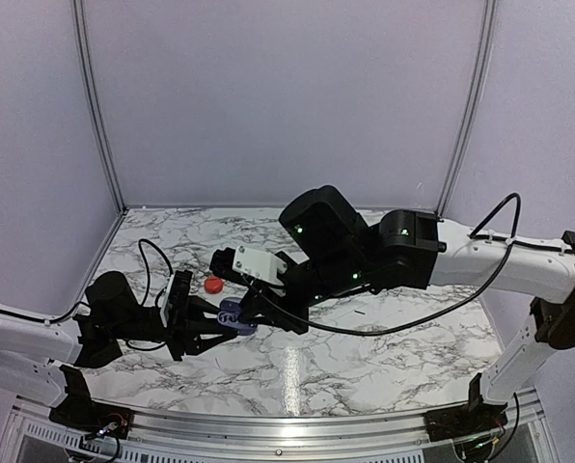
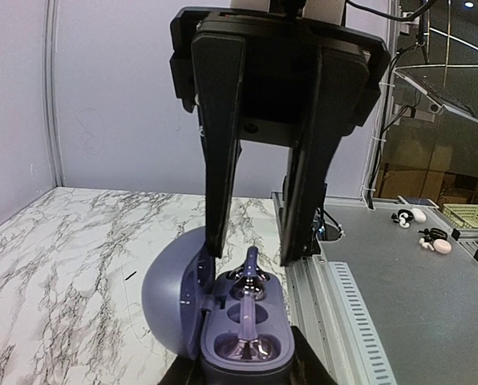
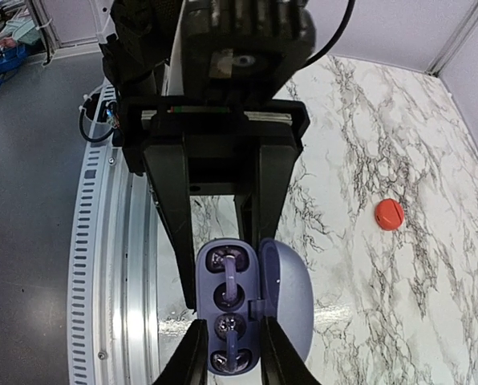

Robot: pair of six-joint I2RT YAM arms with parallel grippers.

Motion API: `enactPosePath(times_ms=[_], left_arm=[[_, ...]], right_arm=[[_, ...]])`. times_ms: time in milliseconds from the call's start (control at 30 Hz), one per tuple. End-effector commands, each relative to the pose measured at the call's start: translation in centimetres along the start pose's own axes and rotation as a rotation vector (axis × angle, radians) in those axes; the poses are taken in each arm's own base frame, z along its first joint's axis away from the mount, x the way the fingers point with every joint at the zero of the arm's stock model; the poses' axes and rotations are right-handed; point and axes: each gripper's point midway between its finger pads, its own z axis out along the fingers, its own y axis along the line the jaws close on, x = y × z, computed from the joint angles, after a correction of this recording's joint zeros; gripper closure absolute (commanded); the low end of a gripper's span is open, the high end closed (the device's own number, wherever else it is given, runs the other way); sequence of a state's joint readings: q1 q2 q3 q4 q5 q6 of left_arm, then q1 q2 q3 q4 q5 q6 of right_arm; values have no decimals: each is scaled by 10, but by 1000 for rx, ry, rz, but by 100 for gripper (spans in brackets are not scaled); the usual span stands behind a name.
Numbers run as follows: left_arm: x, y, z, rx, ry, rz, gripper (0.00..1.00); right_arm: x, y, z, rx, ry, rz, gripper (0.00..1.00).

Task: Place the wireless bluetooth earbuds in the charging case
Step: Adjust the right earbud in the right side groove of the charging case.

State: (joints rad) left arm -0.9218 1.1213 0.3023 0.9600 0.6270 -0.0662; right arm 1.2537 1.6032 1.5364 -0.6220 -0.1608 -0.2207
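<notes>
The charging case [image 1: 237,316] is blue-purple and lies open, its lid [image 2: 168,295] swung to one side. My left gripper [image 2: 245,370] is shut on the case's base [image 3: 203,309]. Two glossy purple earbuds sit in the base's wells, one at the far end [image 2: 251,282] with its stem sticking up and one at the near end [image 2: 247,346]. My right gripper [image 3: 231,322] hangs over the case with its fingers [image 2: 216,176] either side of one end. They stand apart, and the raised stem rises untouched in the gap between them.
A small red round piece [image 1: 213,285] lies on the marble table [image 1: 365,357] just behind the case, also in the right wrist view [image 3: 389,214]. The table's metal edge rail [image 2: 335,305] runs close beside the case. White walls enclose the back and sides.
</notes>
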Motion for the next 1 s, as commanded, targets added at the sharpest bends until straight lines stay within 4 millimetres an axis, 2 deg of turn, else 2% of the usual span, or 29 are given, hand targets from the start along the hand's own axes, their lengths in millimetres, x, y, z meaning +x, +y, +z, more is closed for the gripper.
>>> enactPosePath(times_ms=[0, 200, 567, 967], left_arm=[[-16, -4, 5, 23, -35, 46, 100], [-16, -3, 5, 18, -33, 49, 100], [-18, -3, 5, 18, -36, 54, 100], [-20, -4, 3, 15, -42, 61, 100]], right_arm=[[-17, -6, -11, 32, -32, -9, 79], [-8, -3, -3, 14, 9, -17, 91], [15, 0, 8, -2, 97, -31, 100], [41, 6, 21, 18, 205, -59, 100]])
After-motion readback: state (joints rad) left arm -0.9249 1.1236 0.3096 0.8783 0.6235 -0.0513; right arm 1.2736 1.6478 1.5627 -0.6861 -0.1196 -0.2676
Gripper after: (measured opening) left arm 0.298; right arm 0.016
